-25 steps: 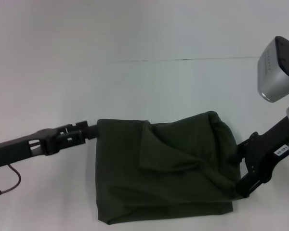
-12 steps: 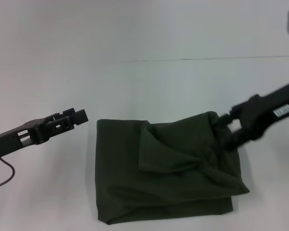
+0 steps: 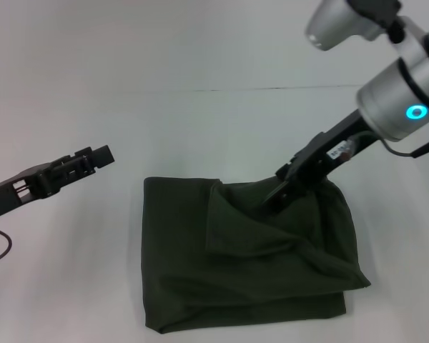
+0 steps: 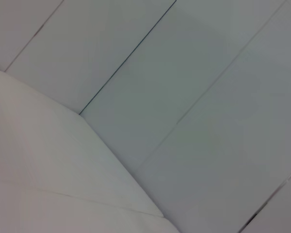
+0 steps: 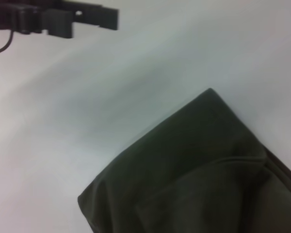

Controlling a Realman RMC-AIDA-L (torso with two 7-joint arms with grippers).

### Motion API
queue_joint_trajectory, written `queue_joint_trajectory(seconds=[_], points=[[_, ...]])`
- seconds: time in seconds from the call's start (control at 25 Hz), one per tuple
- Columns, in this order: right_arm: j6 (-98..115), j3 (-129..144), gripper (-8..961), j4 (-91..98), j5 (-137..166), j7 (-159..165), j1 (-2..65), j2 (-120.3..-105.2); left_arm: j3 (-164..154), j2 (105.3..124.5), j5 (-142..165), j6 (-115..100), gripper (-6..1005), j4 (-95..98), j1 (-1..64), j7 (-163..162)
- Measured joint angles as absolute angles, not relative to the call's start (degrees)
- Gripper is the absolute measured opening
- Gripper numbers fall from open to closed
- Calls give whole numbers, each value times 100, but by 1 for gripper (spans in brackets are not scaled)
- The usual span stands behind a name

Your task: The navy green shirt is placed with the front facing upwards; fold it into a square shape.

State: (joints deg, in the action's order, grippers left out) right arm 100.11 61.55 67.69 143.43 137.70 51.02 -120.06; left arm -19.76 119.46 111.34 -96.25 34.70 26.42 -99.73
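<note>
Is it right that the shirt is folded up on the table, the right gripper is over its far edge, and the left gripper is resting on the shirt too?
Not quite: in the head view the left gripper is off the navy green shirt, above bare table. The right gripper is above its far edge.

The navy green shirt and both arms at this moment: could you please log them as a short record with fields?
shirt: navy green shirt lies folded into a rough rectangle on the white table, top layer rumpled, lettering not visible
shirt shape: not yet a neat square; far right corner bulges
right tool: right tool over the shirt's far edge, well above the cloth
left tool: left tool raised left of the shirt, apart from it, holding nothing
</note>
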Motion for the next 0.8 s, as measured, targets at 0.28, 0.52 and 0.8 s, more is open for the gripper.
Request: queue_joint_trajectory(seconds=[0.28,0.52,0.8], points=[[9593,6889,916,6641,14264,13975,5277,-12036,-1978,11997,11081,-9557,885,3453,2634,-9886],[9200,7477,914,6302,14057,13984,5400,-12035,-1969,12014,10920,-9522,886,3428,2630,-9827],[8657,8000,906,5943,13859,14048,5419,-12043,-1968,12015,10679,-9490,886,3392,2596,-9690]])
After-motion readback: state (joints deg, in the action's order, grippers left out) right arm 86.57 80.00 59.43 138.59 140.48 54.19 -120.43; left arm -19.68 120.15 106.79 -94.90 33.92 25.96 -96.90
